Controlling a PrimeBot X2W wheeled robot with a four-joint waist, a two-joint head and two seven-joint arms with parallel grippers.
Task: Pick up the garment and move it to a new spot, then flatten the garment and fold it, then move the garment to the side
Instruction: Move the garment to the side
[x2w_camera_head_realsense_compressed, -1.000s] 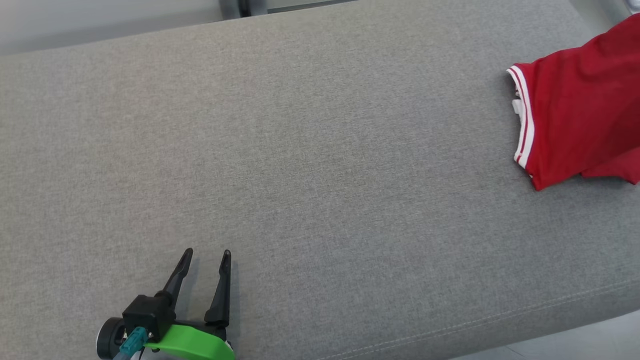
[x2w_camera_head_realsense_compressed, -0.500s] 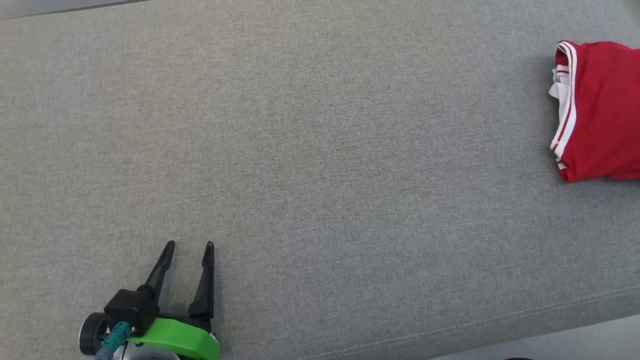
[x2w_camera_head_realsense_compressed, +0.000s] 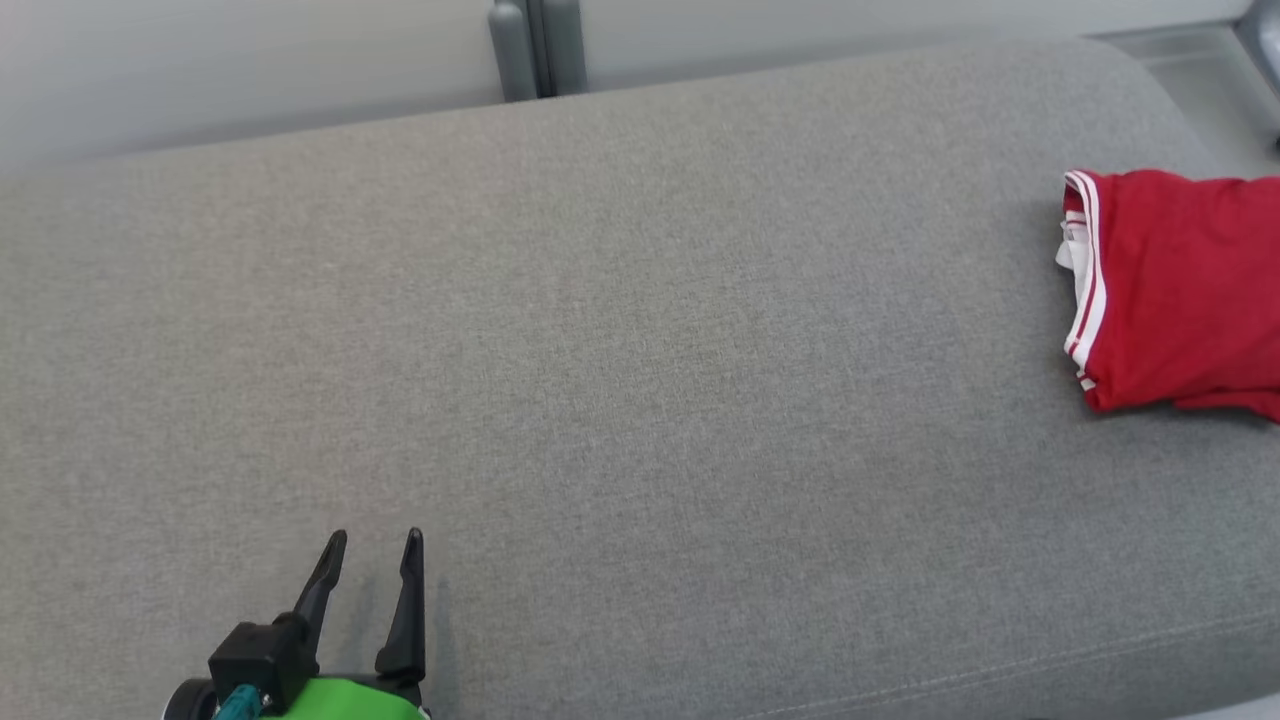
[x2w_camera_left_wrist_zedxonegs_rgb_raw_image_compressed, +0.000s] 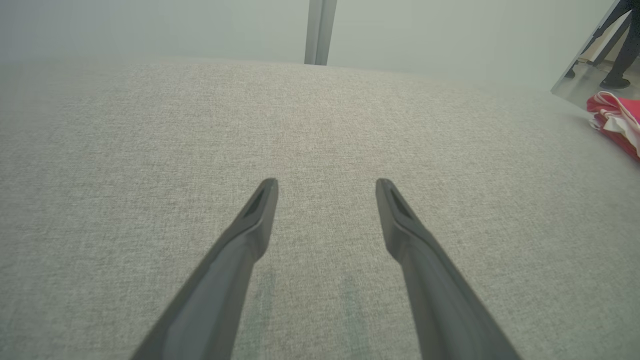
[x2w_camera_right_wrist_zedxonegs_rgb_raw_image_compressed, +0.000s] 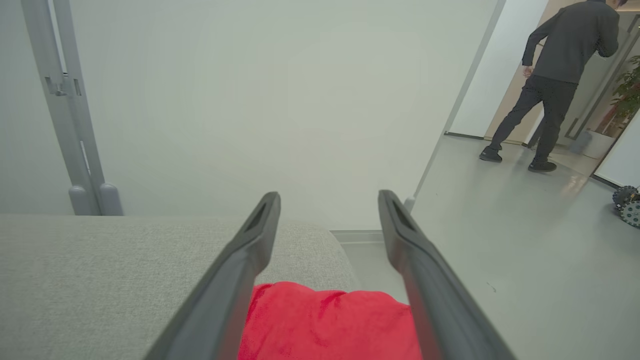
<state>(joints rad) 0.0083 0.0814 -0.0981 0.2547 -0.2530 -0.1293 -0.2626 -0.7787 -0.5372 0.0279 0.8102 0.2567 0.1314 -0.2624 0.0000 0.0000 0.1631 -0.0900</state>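
Grey cushion (x2w_camera_head_realsense_compressed: 640, 350), broad open middle, garment (x2w_camera_head_realsense_compressed: 1180, 290), perhaps folded, near right edge

Inspection finding: no legible text, brand, number or sign on any surface. The folded red fabric garment with white-striped trim (x2w_camera_head_realsense_compressed: 1180, 290), at 3 o'clock on the grey woven cushion (x2w_camera_head_realsense_compressed: 640, 350), shows a small white tab (x2w_camera_head_realsense_compressed: 1068, 255) at its collar edge (possibly a sewn label). Any print on it is too small to read.
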